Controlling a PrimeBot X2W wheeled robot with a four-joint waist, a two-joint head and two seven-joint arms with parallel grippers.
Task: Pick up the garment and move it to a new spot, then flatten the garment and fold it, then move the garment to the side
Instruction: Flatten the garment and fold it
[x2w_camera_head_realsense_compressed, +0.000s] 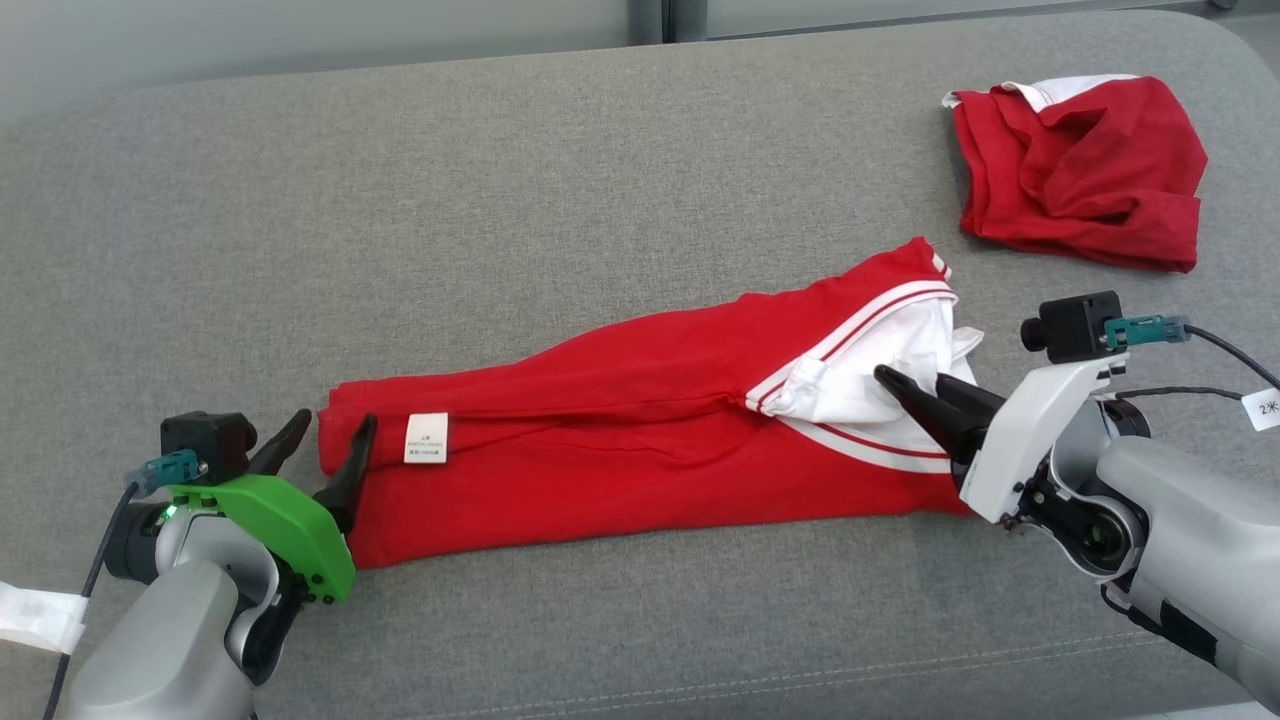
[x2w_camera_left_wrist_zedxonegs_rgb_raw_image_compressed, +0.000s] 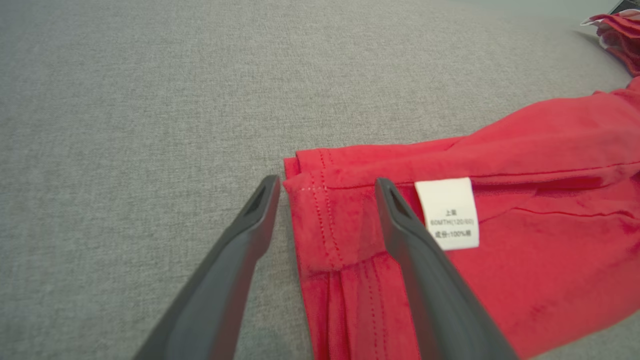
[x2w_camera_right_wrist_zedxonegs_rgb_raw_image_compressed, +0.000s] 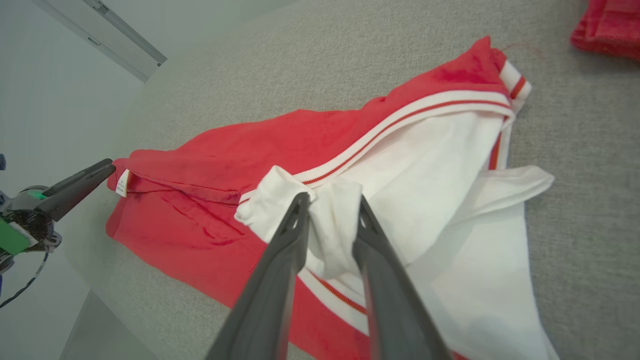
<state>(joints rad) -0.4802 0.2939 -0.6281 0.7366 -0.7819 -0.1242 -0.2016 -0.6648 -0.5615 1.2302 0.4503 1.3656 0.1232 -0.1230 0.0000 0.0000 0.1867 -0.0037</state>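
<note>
**Both grippers at the ends of the folded garment**

The red garment (x2w_camera_head_realsense_compressed: 620, 430) lies in a long, narrow band across the middle of the grey surface (x2w_camera_head_realsense_compressed: 400, 200), closer to the near edge than the far one. Its hemmed end points toward the left edge, and its white-trimmed end rises toward the right. It looks folded lengthwise, with a white care label (x2w_camera_head_realsense_compressed: 426, 438) facing up near the hem. The next stage is probably a crosswise fold or the move to the side.

The left gripper (x2w_camera_head_realsense_compressed: 333, 425) sits at the hem end with its fingers spread wide. One finger is over the grey surface just beside the hem and the other is over the red cloth, and it holds nothing. Straddling the edge like this lets it close on the hem layers.

The right gripper (x2w_camera_head_realsense_compressed: 905, 380) reaches into the white lining at the opposite end. Its fingers are narrowly parted with a bunched white fold between them, but I cannot tell whether they actually pinch it. With one gripper at each end, the band would keep its line when lifted.

A second red garment (x2w_camera_head_realsense_compressed: 1085, 170) lies crumpled near the far right corner, well apart.
</note>
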